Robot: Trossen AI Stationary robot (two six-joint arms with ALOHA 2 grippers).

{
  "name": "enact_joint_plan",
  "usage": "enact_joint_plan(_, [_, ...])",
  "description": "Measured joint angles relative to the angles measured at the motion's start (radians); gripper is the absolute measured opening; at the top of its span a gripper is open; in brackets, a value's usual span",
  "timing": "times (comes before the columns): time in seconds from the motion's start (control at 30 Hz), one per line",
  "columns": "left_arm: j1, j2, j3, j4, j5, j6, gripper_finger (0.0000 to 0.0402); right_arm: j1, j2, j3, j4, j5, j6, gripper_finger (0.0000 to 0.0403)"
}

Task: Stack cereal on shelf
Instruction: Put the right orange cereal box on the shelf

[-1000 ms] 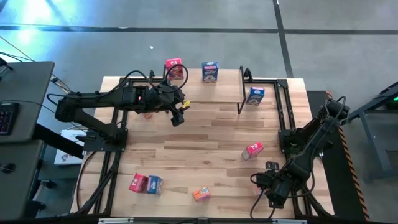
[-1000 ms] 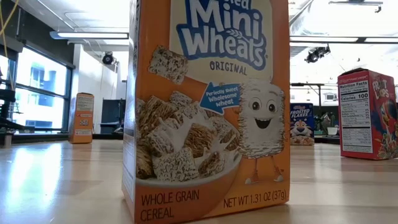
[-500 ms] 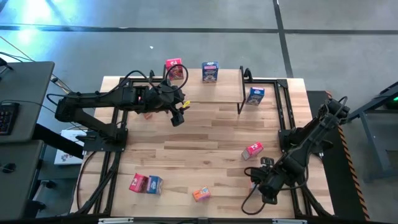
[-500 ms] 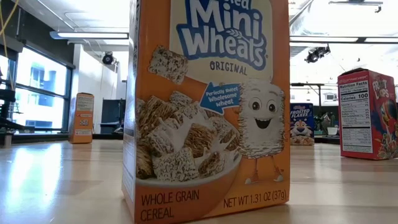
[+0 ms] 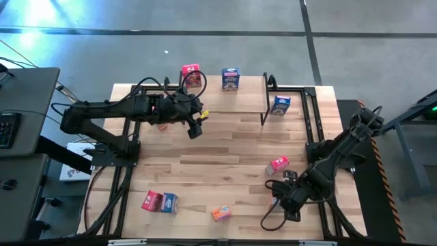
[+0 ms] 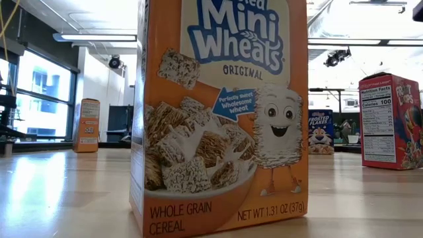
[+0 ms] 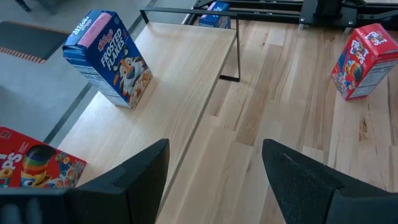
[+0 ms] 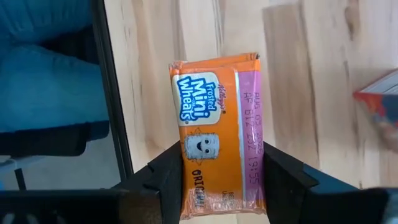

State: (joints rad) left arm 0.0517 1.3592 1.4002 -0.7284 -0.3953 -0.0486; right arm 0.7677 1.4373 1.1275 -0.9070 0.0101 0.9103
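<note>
An orange Mini Wheats cereal box (image 5: 220, 213) (image 8: 217, 124) stands on the table near its near edge and fills the low view (image 6: 221, 112). My right gripper (image 5: 285, 193) (image 8: 221, 168) hangs above the table to the box's right, pointing steeply down. It is closed on another Mini Wheats box, held between its fingers. My left gripper (image 5: 194, 130) (image 7: 214, 155) waits open and empty over the near edge of the shelf (image 5: 225, 102) (image 7: 168, 93). A red box (image 5: 191, 72) and a blue Frosted Flakes box (image 5: 231, 78) (image 7: 112, 59) stand on the shelf.
A pink-red box (image 5: 276, 165) lies on the table just beyond my right gripper. A blue box (image 5: 280, 104) stands right of the shelf. A pink (image 5: 151, 201) and a blue box (image 5: 169, 202) sit at the near left. A black frame rail (image 8: 106, 93) lines the near edge.
My right gripper has gone toward the table's left edge and a little toward the far edge, nearer to the orange box. The box has not moved.
</note>
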Motion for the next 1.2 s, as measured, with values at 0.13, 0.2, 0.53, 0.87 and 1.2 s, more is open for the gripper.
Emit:
enact_joint_plan(0.13, [0.0,0.0,0.0,0.0,0.0,0.0,0.0248,-0.037,-0.007,0.03,-0.004,0.0,-0.059,0.0163])
enact_joint_plan(0.2, [0.0,0.0,0.0,0.0,0.0,0.0,0.0248,-0.055,-0.007,0.059,-0.007,0.004,-0.097,0.0163])
enact_joint_plan(0.53, [0.0,0.0,0.0,0.0,0.0,0.0,0.0248,-0.198,-0.007,0.238,-0.195,0.093,-0.347,0.0163])
enact_joint_plan(0.87, [0.0,0.0,0.0,0.0,0.0,0.0,0.0248,-0.457,-0.007,0.397,-0.326,0.094,-0.705,0.0163])
enact_joint_plan(1.2, [0.0,0.0,0.0,0.0,0.0,0.0,0.0248,-0.776,-0.007,0.54,-0.386,0.092,-1.03,0.0163])
